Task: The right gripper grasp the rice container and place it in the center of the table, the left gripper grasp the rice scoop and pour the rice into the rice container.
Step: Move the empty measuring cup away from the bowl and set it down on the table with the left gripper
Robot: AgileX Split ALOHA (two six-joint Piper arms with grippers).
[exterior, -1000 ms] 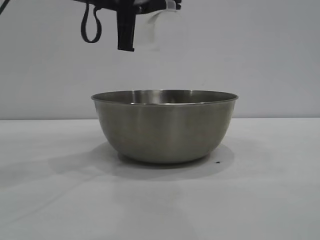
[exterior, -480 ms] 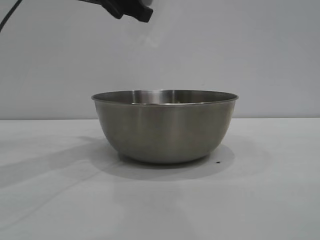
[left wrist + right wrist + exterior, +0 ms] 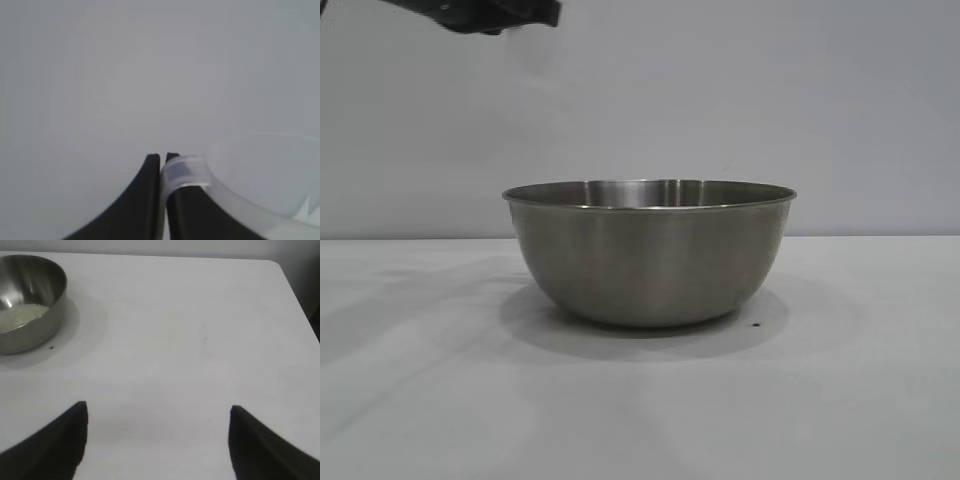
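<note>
Sitting in the middle of the desk point(image 3: 420, 400), the steel bowl point(image 3: 650, 255) already has a heap of white rice point(image 3: 20, 317) inside it, so both the placing and the pour look finished, and what seems left is only putting the scoop away. The left hand point(image 3: 162, 165) is closed tight on the handle of the clear plastic scoop point(image 3: 240, 200), which seems to be empty; seen from outside it is high above the bowl and off to the bowl's left, at the top edge of the view. The right hand point(image 3: 157, 440) hangs open over bare desk, well apart from the bowl, holding nothing. A second ago the left hand hung above the bowl's left half; since then it has drawn away leftward.
</note>
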